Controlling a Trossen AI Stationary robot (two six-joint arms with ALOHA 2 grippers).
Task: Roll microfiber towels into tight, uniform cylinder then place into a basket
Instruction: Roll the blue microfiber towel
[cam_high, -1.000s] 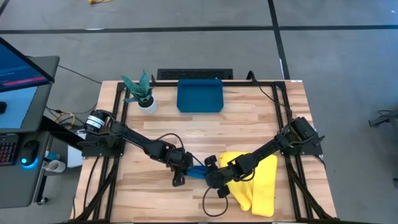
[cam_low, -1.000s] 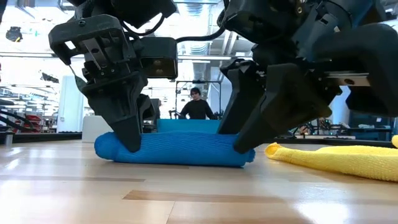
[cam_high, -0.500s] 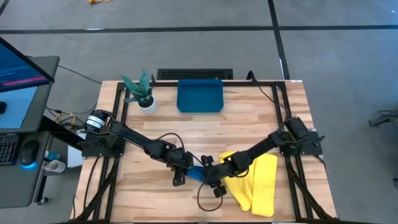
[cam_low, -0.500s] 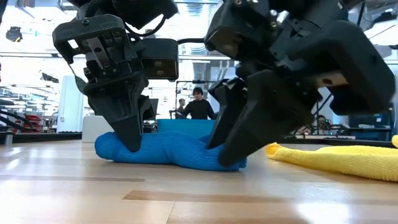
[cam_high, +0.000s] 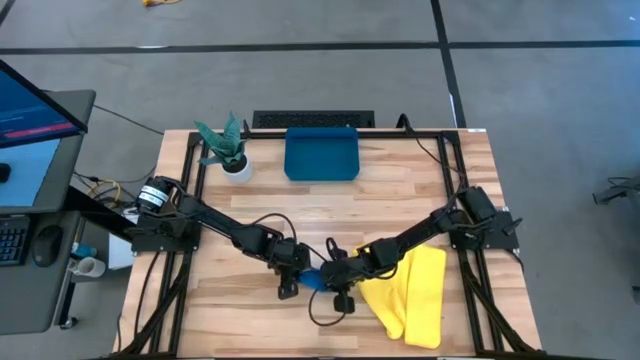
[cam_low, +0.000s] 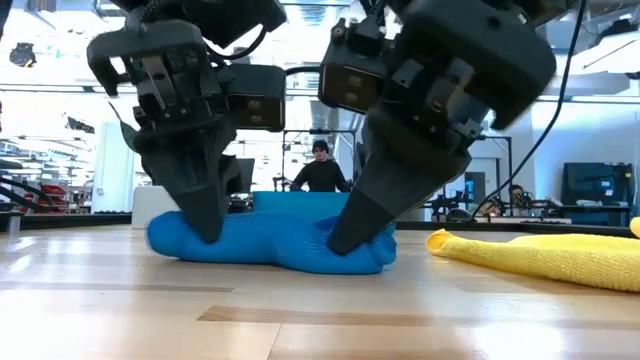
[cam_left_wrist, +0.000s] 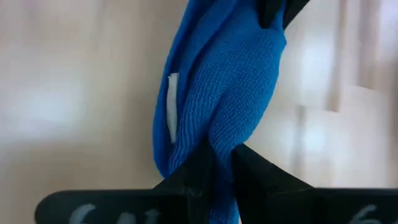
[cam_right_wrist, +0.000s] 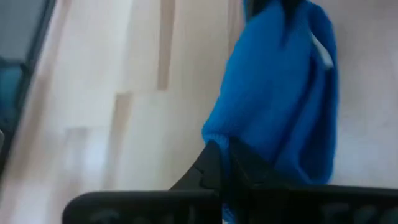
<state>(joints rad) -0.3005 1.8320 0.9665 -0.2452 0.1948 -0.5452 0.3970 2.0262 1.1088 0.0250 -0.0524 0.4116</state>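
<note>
Wooden table (cam_high: 400, 190), labelled blue towel (cam_low: 270, 243) roll

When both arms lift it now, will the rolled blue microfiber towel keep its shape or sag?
The rolled blue microfiber towel looks soft, dented where the left fingers and right fingers pinch it, so the middle probably sags. It seems light. The roll may loosen, since nothing visible binds it.

Bright, even overhead light; low view backlit with table (cam_low: 300, 320) glare; right wrist view blurred.

Blue towel (cam_left_wrist: 230, 93) between pinched jaws
</note>
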